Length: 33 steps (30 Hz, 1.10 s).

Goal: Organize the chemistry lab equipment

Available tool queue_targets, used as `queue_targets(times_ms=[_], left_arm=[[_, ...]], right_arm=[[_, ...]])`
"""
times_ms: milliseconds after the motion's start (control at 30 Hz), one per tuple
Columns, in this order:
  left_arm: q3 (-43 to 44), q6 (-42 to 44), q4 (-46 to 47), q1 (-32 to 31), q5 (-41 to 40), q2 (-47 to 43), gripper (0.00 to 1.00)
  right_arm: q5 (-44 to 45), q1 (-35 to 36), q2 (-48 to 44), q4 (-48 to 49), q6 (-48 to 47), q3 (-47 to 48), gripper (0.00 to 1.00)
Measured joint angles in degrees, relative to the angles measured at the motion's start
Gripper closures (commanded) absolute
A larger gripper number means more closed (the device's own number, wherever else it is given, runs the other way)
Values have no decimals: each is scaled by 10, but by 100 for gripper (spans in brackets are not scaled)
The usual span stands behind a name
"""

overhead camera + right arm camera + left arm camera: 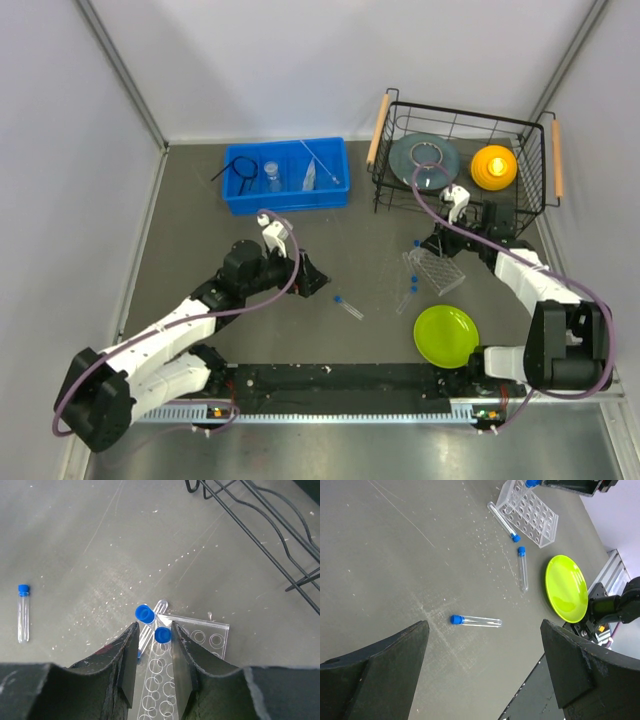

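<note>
Filling blue bin (pixel 285 207), 11 o'clock: black ring (pixel 243 168), jar (pixel 273 178), packet (pixel 312 175).
Basket (pixel 455 108), 1 o'clock: grey dish (pixel 425 158), orange bowl (pixel 494 167).
Rack (pixel 200 640), 3 o'clock: right gripper (pixel 154 626), narrowly parted, straddles capped tube (pixel 161 635); grip unclear.
Left gripper (pixel 484 630): wide, empty, near loose tube (pixel 475 621).
Room: bare table (pixel 190 200) at 9 o'clock.

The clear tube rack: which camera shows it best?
Left wrist view: the tube rack stands nearly whole, holes plain. The top view shows it small; in the right wrist view the fingers cover part of it.
</note>
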Motion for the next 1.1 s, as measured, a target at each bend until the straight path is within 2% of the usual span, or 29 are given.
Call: queue_targets(times_ms=[200, 367, 567, 667, 900, 1100], left_arm=[[4, 4, -3, 0, 31, 38, 1], [30, 12, -24, -5, 49, 86, 1], [121, 30, -117, -50, 20, 166, 1], [185, -9, -184, -68, -31, 231, 1], [302, -192, -365, -130, -158, 354, 1], [387, -316, -451, -184, -193, 411, 11]], right_arm=[[-9, 0, -34, -4, -10, 0, 64], [-26, -7, -57, -15, -20, 0, 55], [-59, -11, -82, -44, -48, 0, 53], [-66, -12, -88, -53, -55, 0, 53], [-75, -12, -91, -64, -64, 0, 53], [-79, -12, -91, -65, -64, 0, 53]])
